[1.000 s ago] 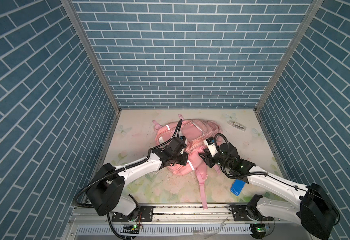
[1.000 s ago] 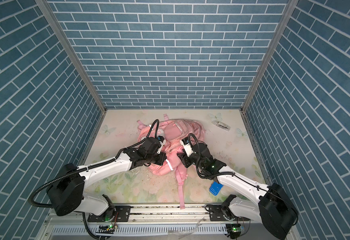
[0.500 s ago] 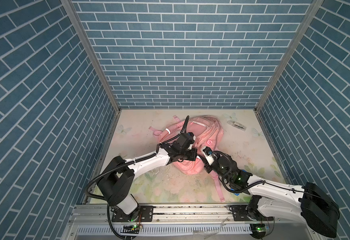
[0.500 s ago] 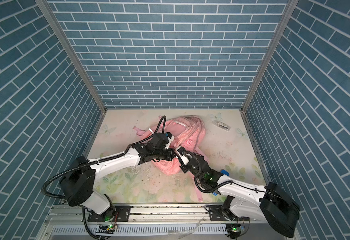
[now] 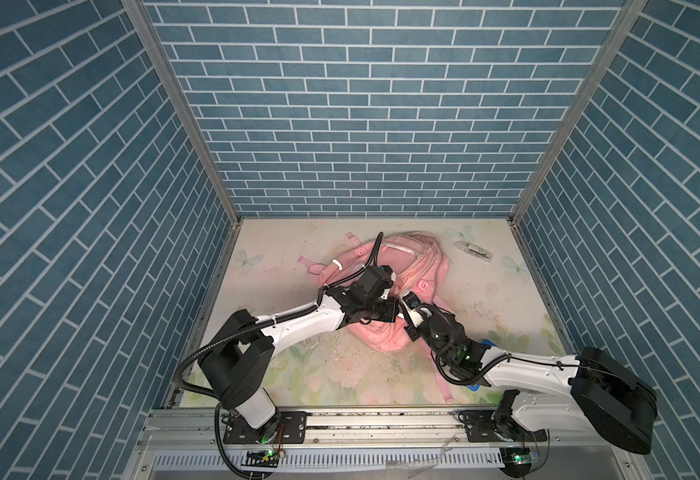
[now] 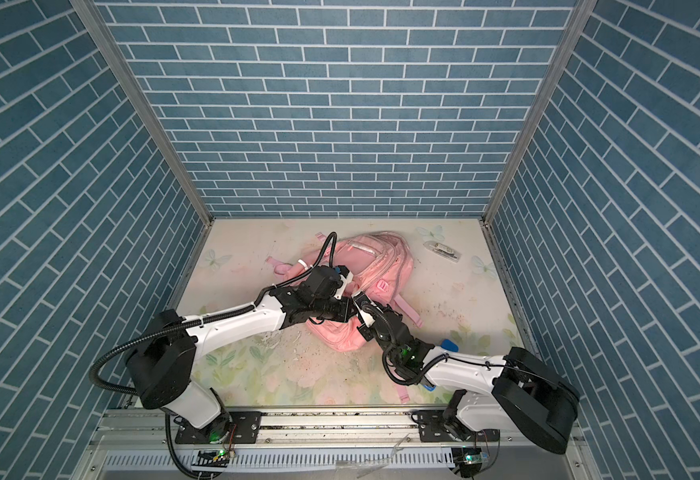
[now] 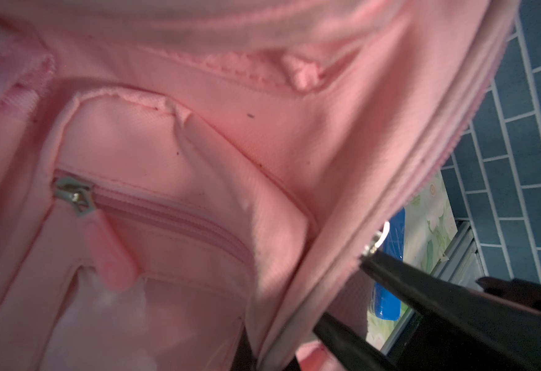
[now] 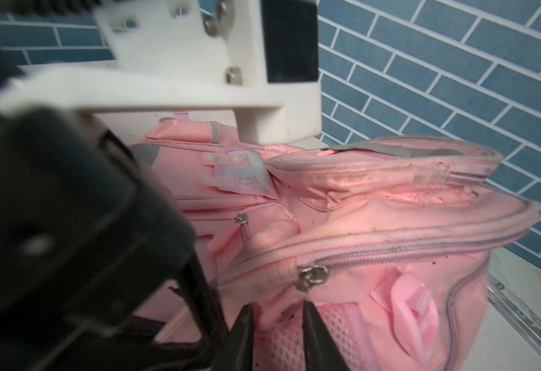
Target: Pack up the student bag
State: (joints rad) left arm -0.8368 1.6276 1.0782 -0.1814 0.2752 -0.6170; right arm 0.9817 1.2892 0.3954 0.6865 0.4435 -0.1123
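Observation:
The student bag (image 5: 418, 266) (image 6: 381, 257), pink and large, lies mid-table toward the back in both top views. Both grippers meet at its near edge. My left gripper (image 5: 396, 309) (image 7: 267, 356) is shut on the zipped rim of the bag's opening; the left wrist view looks into the pink lining with an inner zipped pocket (image 7: 166, 218). My right gripper (image 5: 406, 301) (image 8: 277, 321) is part open at a fold of the bag's side fabric and mesh, just below a silver zipper pull (image 8: 312, 274). Its black fingers (image 7: 423, 289) show in the left wrist view beside the rim.
A blue flat object (image 5: 487, 344) (image 6: 450, 345) lies on the table, mostly hidden behind the right arm. A clear packet (image 5: 472, 250) lies at the back right. A pink strap (image 5: 443, 386) trails to the front edge. Blue brick walls close three sides.
The bag has shifted back and right and turned. Both grippers came together at its near edge, and the right jaws partly closed near the fabric.

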